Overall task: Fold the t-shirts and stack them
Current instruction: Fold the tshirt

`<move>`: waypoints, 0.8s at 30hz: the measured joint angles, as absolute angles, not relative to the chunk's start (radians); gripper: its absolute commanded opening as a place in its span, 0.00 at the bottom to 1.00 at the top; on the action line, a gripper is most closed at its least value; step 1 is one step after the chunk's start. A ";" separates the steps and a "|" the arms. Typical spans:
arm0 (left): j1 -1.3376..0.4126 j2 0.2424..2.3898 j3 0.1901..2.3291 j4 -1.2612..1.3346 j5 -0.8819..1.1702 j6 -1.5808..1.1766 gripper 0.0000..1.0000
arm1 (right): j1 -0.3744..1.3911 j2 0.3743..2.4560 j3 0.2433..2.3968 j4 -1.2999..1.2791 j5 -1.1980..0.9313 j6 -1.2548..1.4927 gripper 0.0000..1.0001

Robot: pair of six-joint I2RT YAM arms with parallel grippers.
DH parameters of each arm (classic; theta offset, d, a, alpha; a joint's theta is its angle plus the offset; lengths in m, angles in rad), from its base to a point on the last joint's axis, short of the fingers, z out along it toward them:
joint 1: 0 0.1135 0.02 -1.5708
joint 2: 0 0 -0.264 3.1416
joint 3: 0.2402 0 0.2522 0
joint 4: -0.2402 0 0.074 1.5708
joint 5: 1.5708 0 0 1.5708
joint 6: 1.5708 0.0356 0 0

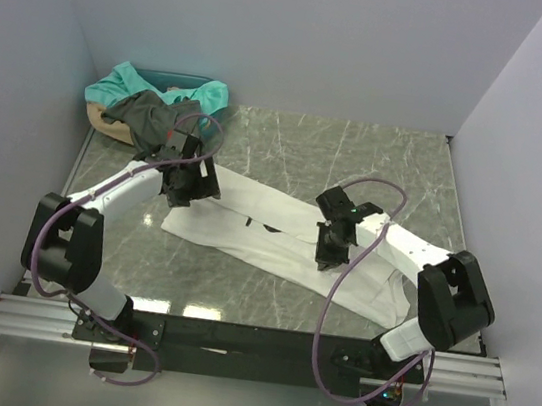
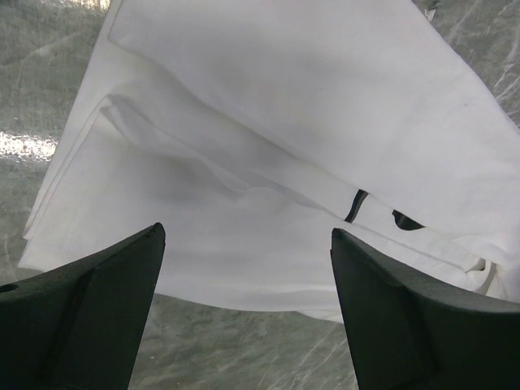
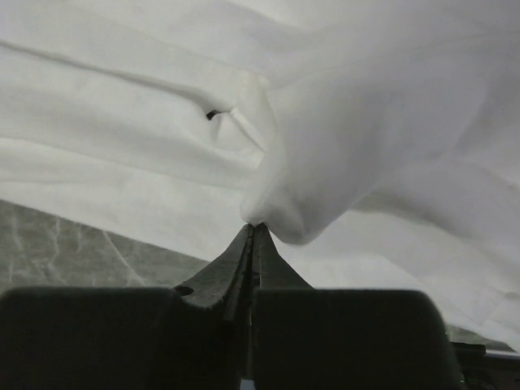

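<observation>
Right gripper [image 3: 253,227] is clamped tight, fingers pressed flat together with a bunched-up fold of the white t-shirt [image 3: 349,122] pinched right at the tips. Left gripper [image 2: 248,231] is spread wide with nothing between its fingers, sitting over the shirt's layered end, where a bit of the black print [image 2: 356,205] peeks out from under a fold. From the top camera the white shirt lies as a long rumpled band across the middle of the marble table [image 1: 377,167], running from roughly 10 o'clock down to 4 o'clock. The left gripper is at the 10 o'clock end, and the right one is on the band a little to the 3 o'clock side of its middle. Way out at the 10 o'clock corner, the dark grey t-shirt [image 1: 147,117] is heaped against the teal t-shirt [image 1: 118,81], on its 5 o'clock side, close to the left arm's wrist.
</observation>
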State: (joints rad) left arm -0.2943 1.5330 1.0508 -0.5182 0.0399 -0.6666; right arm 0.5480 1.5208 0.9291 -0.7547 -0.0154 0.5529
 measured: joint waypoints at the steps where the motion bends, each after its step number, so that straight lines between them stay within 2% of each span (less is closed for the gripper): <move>1: -0.294 1.533 1.050 -0.518 0.040 -0.667 0.89 | 0.547 1.517 0.929 -0.754 -0.030 0.553 0.00; 14: -0.294 1.525 1.047 -0.518 0.037 -0.667 0.89 | 0.545 1.544 0.931 -0.722 -0.198 0.553 0.00; 17: -0.294 1.520 1.042 -0.519 0.037 -0.667 0.89 | 0.545 1.552 0.931 -0.717 -0.210 0.554 0.15; 18: -0.294 1.520 1.042 -0.519 0.036 -0.667 0.89 | 0.545 1.554 0.931 -0.718 -0.211 0.551 0.26; 21: -0.295 1.520 1.042 -0.520 0.029 -0.666 0.89 | 0.542 1.552 0.937 -0.725 -0.207 0.556 0.43; 24: -0.304 1.526 1.057 -0.531 0.022 -0.665 0.89 | 0.517 1.526 0.943 -0.728 -0.200 0.561 0.49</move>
